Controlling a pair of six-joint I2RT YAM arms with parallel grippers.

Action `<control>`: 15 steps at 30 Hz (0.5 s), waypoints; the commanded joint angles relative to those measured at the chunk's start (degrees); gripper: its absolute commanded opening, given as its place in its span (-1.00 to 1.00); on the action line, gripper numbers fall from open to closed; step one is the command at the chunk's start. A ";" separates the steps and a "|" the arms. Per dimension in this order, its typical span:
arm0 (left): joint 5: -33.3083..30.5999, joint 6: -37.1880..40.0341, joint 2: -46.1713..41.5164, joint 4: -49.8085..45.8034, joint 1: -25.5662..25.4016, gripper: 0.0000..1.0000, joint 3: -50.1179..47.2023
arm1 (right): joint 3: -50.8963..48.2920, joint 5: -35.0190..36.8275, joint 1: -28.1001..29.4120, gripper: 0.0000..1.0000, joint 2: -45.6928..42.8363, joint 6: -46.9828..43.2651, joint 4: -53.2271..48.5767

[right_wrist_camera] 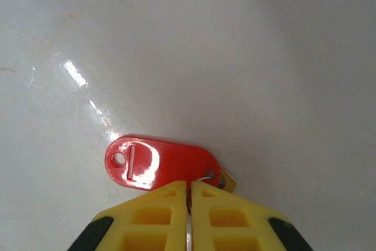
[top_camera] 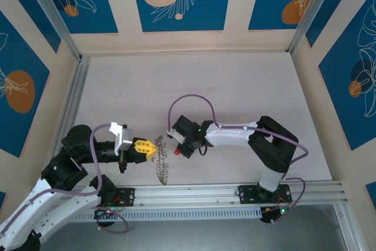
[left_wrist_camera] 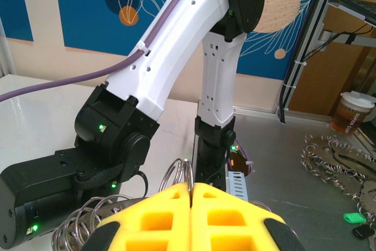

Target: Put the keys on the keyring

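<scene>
Left gripper: fingers together, pinching the thin wire of the keyring. That makes the loop stand up edge-on toward my other arm.
Keyring load: the bare silvery wire rings on it trail from my left grip toward the near edge of the table.
Right gripper: clamped on the metal end of the red key, with the red head sticking out ahead.
Key position: far below the keyring and not on it yet. It is at or just above the table top; I cannot tell if it touches.
Why so: one arm steadies the ring while the other grips the key down at the table. I judge threading comes next.
Containers: a cup sits off to the side; there is an amber liquid in it.
</scene>
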 commanded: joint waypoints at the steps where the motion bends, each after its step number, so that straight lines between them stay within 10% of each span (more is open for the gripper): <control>1: -0.12 -0.30 0.15 3.00 0.33 -1.00 0.56 | -2.02 -2.45 -1.17 -0.88 -1.27 0.99 -0.54; 15: -0.29 -0.55 0.92 3.53 0.34 -1.00 0.69 | -2.73 -15.48 -2.93 -1.00 -8.98 4.24 -4.10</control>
